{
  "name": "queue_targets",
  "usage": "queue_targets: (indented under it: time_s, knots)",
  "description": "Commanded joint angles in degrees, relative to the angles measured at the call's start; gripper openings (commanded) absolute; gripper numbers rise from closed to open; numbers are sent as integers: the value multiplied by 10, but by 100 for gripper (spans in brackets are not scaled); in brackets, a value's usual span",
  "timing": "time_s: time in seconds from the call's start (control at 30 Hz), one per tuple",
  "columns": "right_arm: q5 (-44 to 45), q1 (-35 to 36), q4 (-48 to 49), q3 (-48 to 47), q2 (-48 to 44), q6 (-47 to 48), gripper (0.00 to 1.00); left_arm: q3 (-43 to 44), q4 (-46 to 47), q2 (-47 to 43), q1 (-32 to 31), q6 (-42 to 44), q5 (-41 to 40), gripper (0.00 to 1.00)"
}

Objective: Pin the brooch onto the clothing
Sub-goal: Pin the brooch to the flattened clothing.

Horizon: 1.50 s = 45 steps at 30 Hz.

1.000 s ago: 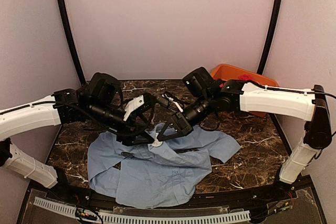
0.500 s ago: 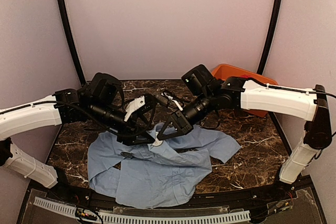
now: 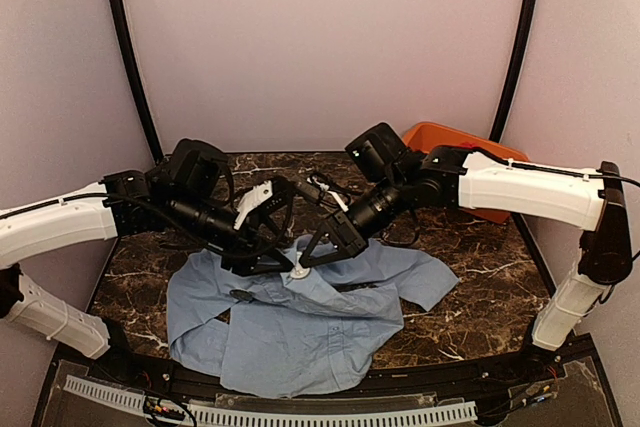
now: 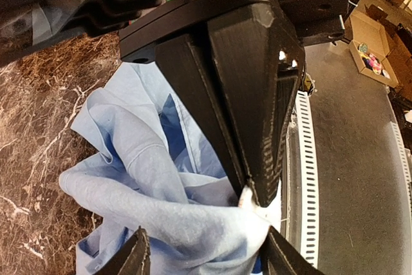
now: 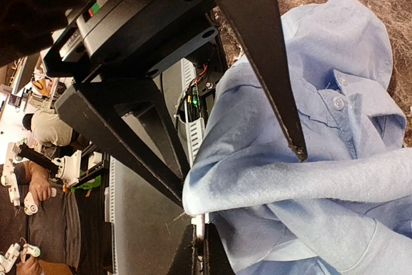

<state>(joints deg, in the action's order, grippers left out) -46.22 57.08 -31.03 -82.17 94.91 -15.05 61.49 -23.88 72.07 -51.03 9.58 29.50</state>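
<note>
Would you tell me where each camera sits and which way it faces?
Top external: above and behind the arm bases, facing forward and down on the table and shirt; both arms show.
Left wrist: on the left arm, facing back toward the near edge; the open left hand straddles the fold that the right hand pinches.
Right wrist: on the right arm, facing the near edge too; its shut fingertips sit low, the left hand's fingers loom above.
Shared: both wrist views hold the same raised shirt fold.

I'm working in a robotics lab. Plain booth walls [image 3: 320, 47] enclose my marble table [image 3: 480, 277]. Cardboard boxes [image 4: 376, 33] sit upper right in the left wrist view, and a seated person [image 5: 45, 130] handles white robot parts [image 5: 64, 167] lower left in the right wrist view.
</note>
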Motion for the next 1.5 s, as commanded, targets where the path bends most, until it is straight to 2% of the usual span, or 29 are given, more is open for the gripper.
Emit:
queue_targets:
  time_s: [0.0, 0.37, 0.57, 0.9, 1.13, 1.47]
  knots:
    - [-12, 14, 18, -12, -11, 8, 0, -17, 40, -19, 14, -15, 47, 58]
    - [0, 14, 12, -11, -12, 9, 0, -7, 42, 3, 17, -25, 106, 52]
    - [-2, 13, 11, -11, -16, 10, 0, -5, 14, 6, 18, -7, 94, 52]
    - [-15, 12, 14, -11, -13, 9, 0, -16, 40, -11, 20, -15, 67, 52]
    - [-23, 9, 17, -6, -16, 7, 0, -22, 27, -23, 26, -5, 62, 52]
    - [-28, 6, 21, -7, -15, 2, 0, -15, 7, -9, 28, 5, 96, 52]
